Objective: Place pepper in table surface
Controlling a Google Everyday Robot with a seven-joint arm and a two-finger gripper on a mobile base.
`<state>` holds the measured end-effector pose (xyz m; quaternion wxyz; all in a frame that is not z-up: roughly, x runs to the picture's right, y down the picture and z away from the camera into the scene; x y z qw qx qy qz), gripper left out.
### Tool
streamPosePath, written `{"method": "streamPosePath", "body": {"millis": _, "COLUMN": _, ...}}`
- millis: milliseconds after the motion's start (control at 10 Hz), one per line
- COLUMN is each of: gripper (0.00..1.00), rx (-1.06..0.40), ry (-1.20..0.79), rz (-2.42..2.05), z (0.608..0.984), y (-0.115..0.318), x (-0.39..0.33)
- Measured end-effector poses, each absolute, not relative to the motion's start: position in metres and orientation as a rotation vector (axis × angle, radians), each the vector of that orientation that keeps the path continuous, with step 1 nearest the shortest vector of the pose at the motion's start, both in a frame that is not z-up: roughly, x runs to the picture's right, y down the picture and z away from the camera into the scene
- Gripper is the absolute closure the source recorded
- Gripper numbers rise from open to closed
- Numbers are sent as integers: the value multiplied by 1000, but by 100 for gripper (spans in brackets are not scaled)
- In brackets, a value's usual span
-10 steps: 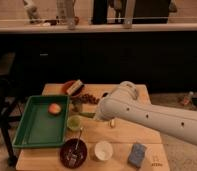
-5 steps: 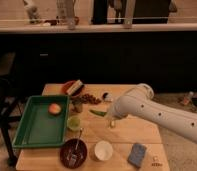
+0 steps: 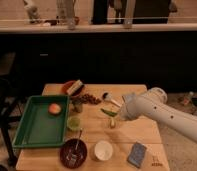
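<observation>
Green, slim curved pepper (image 3: 109, 112) pinched in claw (image 3: 113, 113) above table surface (image 3: 137, 131).

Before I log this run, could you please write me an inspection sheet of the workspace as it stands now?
Surface: table surface, light wooden planks, crowded on the left.
Job's things: pepper above mid-table, at the arm's end.
Clutter: green tray holding an orange fruit; light-green cup; dark bowl; white cup; blue sponge.
Grippers: gripper above the table, holding the pepper.
Cables: nothing seen.
Surroundings: dark counter behind.
</observation>
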<state>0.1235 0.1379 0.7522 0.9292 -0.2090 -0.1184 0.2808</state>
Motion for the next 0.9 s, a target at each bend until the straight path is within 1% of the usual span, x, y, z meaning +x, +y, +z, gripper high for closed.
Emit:
{"method": "streamPosePath", "body": {"millis": 400, "gripper": 100, "rx": -425, "ry": -231, "rz": 673, "z": 765, "y": 150, "x": 155}}
{"method": "streamPosePath", "body": {"millis": 600, "gripper": 100, "rx": -400, "ry": -217, "rz": 727, "z": 762, "y": 157, "x": 175}}
{"method": "streamPosePath", "body": {"millis": 900, "gripper": 100, "rx": -342, "ry": -189, "rz": 756, "z": 752, "y": 156, "x": 180}}
